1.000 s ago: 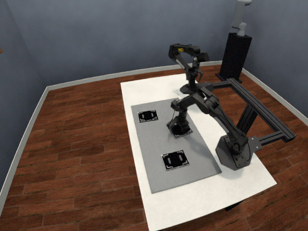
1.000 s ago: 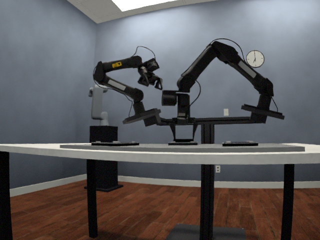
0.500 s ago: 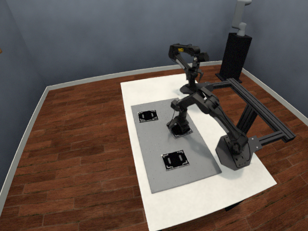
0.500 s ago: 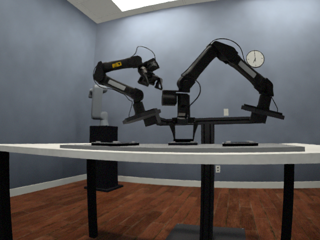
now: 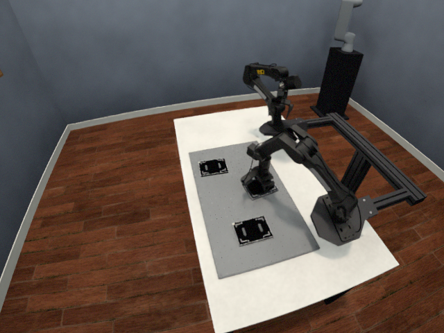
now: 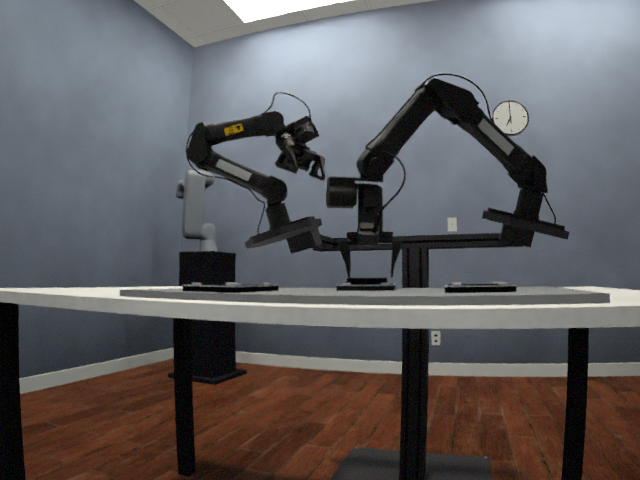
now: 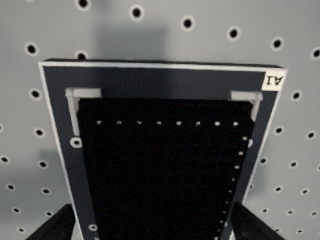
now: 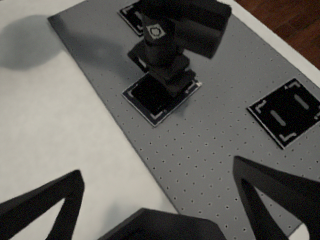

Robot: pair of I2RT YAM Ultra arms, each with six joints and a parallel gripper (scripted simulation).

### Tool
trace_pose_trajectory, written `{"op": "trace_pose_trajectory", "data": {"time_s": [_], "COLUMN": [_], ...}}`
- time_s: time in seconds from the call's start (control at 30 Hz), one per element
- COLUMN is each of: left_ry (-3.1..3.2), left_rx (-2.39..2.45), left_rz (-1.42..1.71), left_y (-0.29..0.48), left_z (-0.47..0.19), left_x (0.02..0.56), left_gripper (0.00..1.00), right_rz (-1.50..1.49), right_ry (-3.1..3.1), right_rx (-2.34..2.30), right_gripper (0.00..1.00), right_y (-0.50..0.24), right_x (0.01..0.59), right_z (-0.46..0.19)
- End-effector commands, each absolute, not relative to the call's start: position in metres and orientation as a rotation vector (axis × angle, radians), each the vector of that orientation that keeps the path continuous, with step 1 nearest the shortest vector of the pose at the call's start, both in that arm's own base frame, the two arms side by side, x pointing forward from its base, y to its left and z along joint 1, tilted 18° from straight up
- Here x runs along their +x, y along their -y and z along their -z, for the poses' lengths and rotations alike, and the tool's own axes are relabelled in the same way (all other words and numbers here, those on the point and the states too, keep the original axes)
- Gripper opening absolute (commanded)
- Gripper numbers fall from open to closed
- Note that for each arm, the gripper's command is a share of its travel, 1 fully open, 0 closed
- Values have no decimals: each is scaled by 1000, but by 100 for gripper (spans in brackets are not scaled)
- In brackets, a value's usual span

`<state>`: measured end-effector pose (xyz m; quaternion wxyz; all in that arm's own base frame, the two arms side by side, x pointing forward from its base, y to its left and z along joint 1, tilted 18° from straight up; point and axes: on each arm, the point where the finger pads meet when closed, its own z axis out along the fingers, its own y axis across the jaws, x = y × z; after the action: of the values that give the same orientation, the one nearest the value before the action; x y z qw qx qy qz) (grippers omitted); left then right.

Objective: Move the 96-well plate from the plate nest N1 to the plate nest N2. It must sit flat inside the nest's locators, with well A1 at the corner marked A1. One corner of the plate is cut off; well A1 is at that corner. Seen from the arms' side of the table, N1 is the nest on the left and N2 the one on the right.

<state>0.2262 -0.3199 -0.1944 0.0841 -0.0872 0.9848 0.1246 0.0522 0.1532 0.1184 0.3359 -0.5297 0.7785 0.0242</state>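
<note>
The black 96-well plate (image 7: 160, 175) (image 8: 149, 96) (image 6: 365, 280) lies in the middle plate nest (image 7: 150, 75) (image 5: 273, 189) on the grey mat. Its far end sits between the white locators. Its cut corner points at the A1 label (image 7: 274, 80). My left gripper (image 5: 259, 183) (image 6: 370, 264) (image 7: 154, 210) is open and points straight down over the plate, with one finger on each side of it. My right gripper (image 5: 286, 106) (image 6: 303, 164) (image 8: 156, 171) is open and empty. It hangs high near its own base, away from the nests.
Two more nests (image 5: 213, 166) (image 5: 252, 230) (image 8: 287, 112) lie bare on the perforated grey mat (image 5: 222, 204). The mat lies on a white table (image 5: 215, 125). A black frame (image 5: 362, 143) carries the arm bases on the far side of the mat.
</note>
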Motion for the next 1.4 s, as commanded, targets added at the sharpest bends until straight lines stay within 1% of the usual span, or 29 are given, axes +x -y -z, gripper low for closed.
{"op": "trace_pose_trajectory", "data": {"time_s": [0.0,0.13,0.37,0.63,0.97,1.1,1.27,1.33,1.37], "left_ry": [-2929,-2927,-2926,-2928,-2928,-2902,-2821,-2821,-2800], "left_rx": [-243,-254,-253,-256,-258,-227,-167,-167,-151], "left_rz": [-311,-313,-314,-295,-425,-334,-293,-293,-293], "left_y": [332,336,345,373,345,356,333,333,323], "left_z": [178,166,164,88,108,101,87,87,82], "left_x": [226,225,226,215,213,223,243,243,248], "left_gripper": [100,100,100,100,100,100,100,100,100], "right_rz": [-74,-74,-74,-74,-74,-132,-159,-159,-148], "right_ry": [-2015,-2015,-2015,-2015,-2015,-2013,-2018,-2018,-2025], "right_rx": [-1370,-1370,-1370,-1370,-1370,-1393,-1437,-1437,-1445], "right_gripper": [100,100,100,100,100,100,100,100,100], "right_y": [-154,-154,-154,-154,-154,-170,-216,-216,-228], "right_x": [53,53,53,53,53,44,37,37,39], "right_z": [-126,-126,-126,-126,-126,-128,-118,-118,-113]}}
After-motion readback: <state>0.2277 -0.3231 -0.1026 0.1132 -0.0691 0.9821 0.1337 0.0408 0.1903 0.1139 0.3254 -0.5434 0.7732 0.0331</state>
